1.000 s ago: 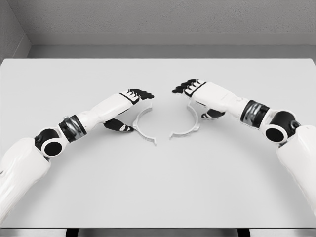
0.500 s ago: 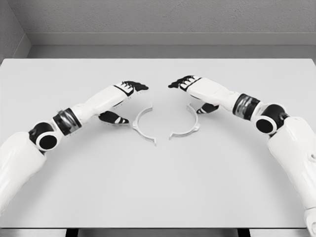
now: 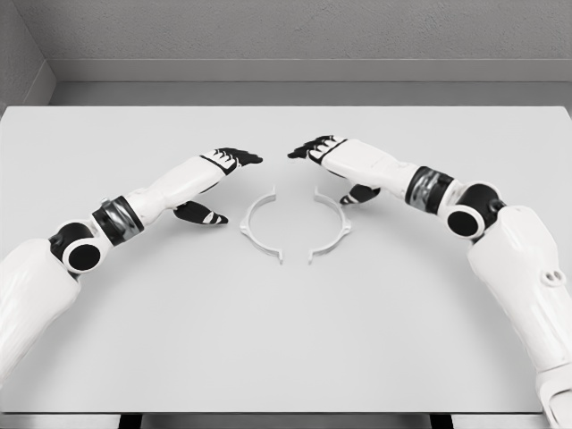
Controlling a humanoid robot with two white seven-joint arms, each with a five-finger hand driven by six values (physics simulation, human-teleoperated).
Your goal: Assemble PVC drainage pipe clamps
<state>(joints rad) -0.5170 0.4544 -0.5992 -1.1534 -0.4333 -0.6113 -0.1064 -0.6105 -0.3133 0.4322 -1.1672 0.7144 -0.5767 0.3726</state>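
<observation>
Two white semicircular plastic clamp halves lie flat near the middle of the pale grey table (image 3: 286,349), their open sides facing each other with a narrow gap between their ends. The left clamp half (image 3: 256,225) curves to the left, the right clamp half (image 3: 332,225) to the right.

The left hand (image 3: 217,179) hangs just left of the left clamp half, its dark-tipped fingers (image 3: 241,157) stretched out and loosely spread, thumb pointing down toward the table; it holds nothing. The right hand (image 3: 338,165) sits on the far side of the right clamp half, fingers likewise extended toward the centre, thumb lowered close to the half's far rim; whether it touches the plastic is hard to tell. It appears to grip nothing.
</observation>
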